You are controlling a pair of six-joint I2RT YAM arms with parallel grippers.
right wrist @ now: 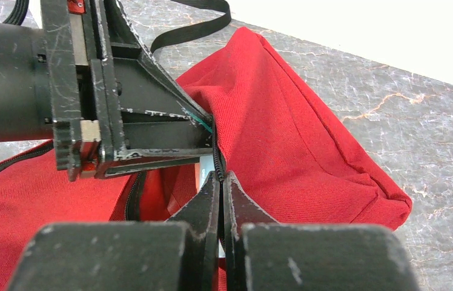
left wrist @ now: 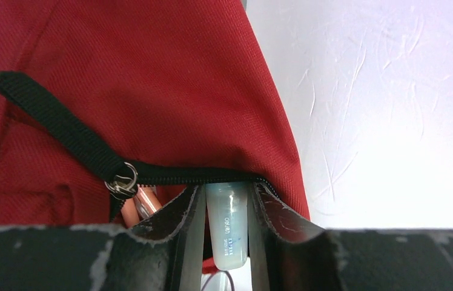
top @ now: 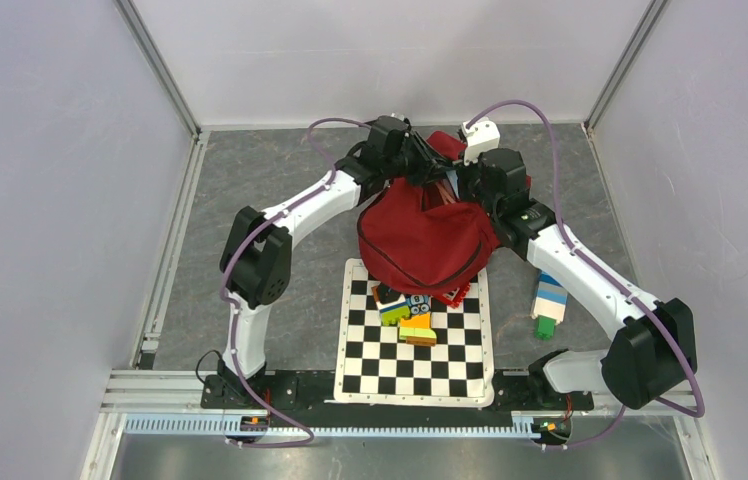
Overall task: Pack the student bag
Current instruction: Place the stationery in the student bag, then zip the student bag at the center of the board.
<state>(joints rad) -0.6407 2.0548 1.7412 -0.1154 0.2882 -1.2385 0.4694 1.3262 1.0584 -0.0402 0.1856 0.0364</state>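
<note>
From above, the student bag (top: 420, 235) sits slumped mid-counter (top: 250, 190), its near side lying over the far edge of the checkered mat (top: 450, 360). Both arms are in at its far top, with the left hand (top: 418, 152) and right hand (top: 462, 180) close together there. The toy blocks (top: 405, 310) wait on the mat just in front of the bag, and a white, blue and green piece (top: 548, 305) lies off to the right. Now the left wrist view: the left hand looks clamped on a pale tube (left wrist: 227, 224), jaws snug on either side of it. The tube's tip is pushed right up to the zipper (left wrist: 200, 177), with the zipper pull (left wrist: 124, 179) and a black strap (left wrist: 60, 130) just beside. Something pinkish shows under the lip, too small to name. Over to the right wrist view: the right hand (right wrist: 221, 179) has its fingers pressed together on the bag's zipper edge, pinching the lip. The left hand (right wrist: 209, 130) meets that same seam from the other side. So the step in hand looks like feeding the tube through the bag's mouth. Next, I'd say the right hand must hold the lip still while the left lets go of the tube. How wide the opening is, I cannot tell.
</note>
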